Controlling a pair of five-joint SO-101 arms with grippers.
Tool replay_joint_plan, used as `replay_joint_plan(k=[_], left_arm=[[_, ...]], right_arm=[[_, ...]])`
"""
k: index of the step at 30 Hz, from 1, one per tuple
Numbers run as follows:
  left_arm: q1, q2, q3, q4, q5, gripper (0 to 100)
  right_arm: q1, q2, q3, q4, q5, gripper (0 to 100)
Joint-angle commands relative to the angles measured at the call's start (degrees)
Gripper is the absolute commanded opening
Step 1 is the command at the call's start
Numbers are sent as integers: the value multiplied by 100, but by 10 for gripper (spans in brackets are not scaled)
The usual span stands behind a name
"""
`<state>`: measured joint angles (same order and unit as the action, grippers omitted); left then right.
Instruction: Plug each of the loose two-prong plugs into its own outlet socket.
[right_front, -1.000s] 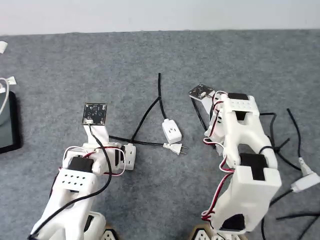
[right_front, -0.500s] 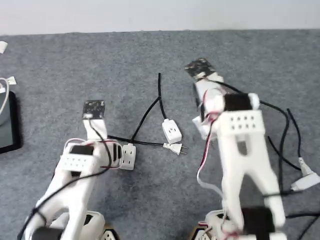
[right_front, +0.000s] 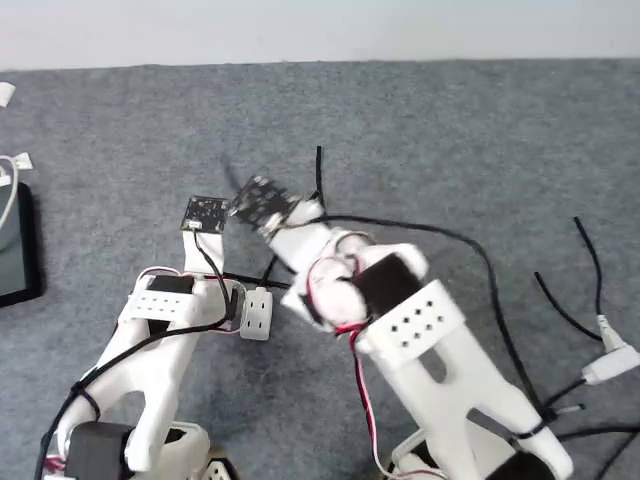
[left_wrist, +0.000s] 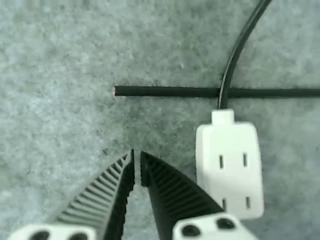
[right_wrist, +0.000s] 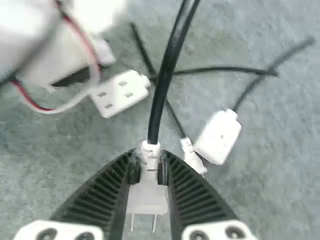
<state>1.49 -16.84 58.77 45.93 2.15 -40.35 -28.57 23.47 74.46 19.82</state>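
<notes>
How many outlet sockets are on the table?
3. One socket lies beside the left gripper; another socket lies ahead of the right gripper, which holds a plug; the third, with a plug already in it, lies at the far right. More may be hidden.

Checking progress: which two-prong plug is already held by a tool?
The plug clamped in the right tool, its prongs sticking out free. Another plug lies loose on the carpet beside a socket.

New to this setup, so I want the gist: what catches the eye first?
The right gripper clamps a white plug, prongs pointing back toward the camera, black cord running off ahead. In the high view that arm slants across the grey table's middle. The left gripper, shut and empty, sits beside a white socket.
</notes>
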Motion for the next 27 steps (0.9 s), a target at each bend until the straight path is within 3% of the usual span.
replay_joint_plan(k=[1,12,19,27], left_arm=[[0,0,-409,457,-897,12],[202,-343,-207,791,-1723,12],[756,-2004,936,774,-2189,12],[1090,-3710,1833,888,-2163,13]], right_arm=[[-286,-233,-26,-154,-88,8],[-295,-207,308,-576,-88,8],[-303,-207,308,-611,-273,8],[-312,-207,308,-602,-299,8]])
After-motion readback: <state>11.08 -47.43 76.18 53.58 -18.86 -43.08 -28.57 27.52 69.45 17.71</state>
